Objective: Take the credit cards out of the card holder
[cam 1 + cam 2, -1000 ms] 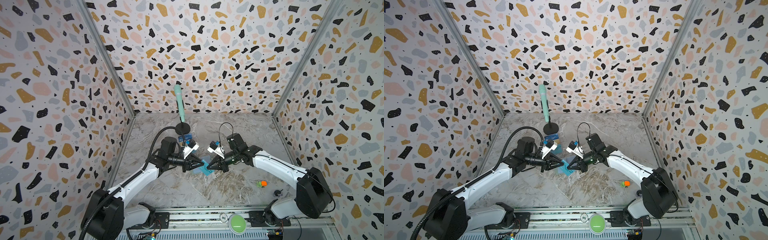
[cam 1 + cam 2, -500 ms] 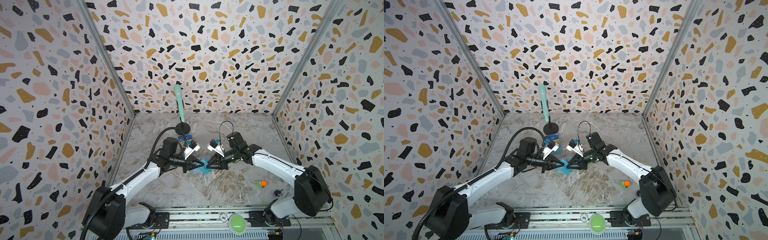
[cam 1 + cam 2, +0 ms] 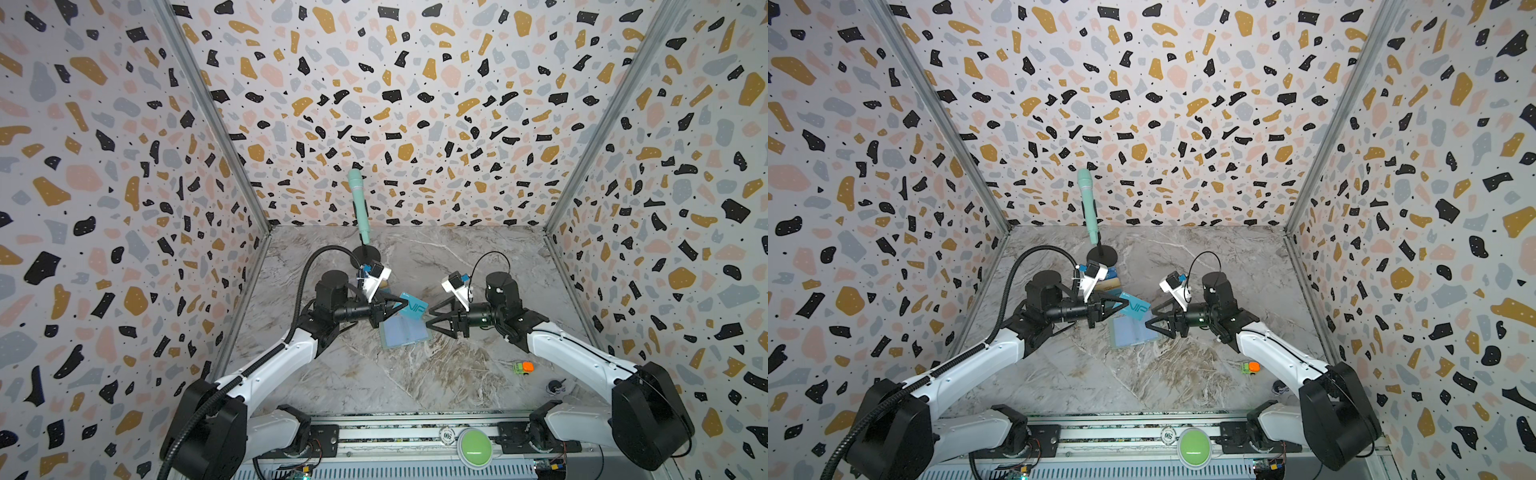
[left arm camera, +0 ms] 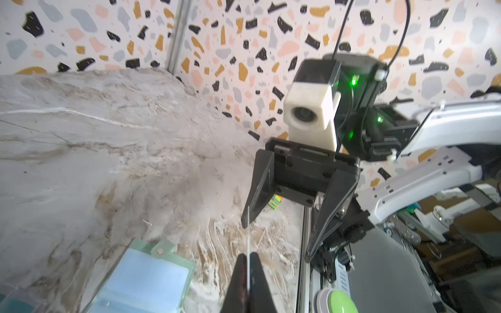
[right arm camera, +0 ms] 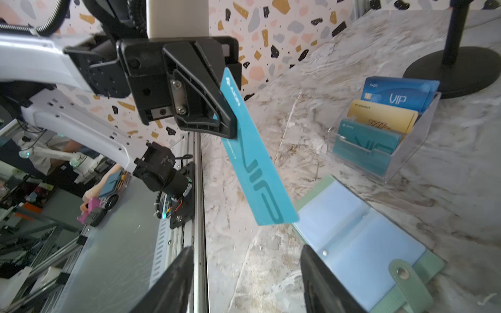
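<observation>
Teal card (image 3: 415, 308) in left gripper (image 3: 402, 306)

Teal and mint on grey marble

The card (image 5: 254, 162) is teal with darker teal VIP lettering; the card holder (image 5: 360, 244) is mint green with pale blue clear sleeves. The clear stand (image 5: 412, 151) shows dark blue, gold and teal cards (image 5: 379, 115). The tabletop (image 3: 374, 374) is grey-white marble veined brown; the walls (image 3: 415, 104) are pale terrazzo flecked black, ochre, pink and grey. The microphone (image 3: 357, 199) is mint green.
</observation>
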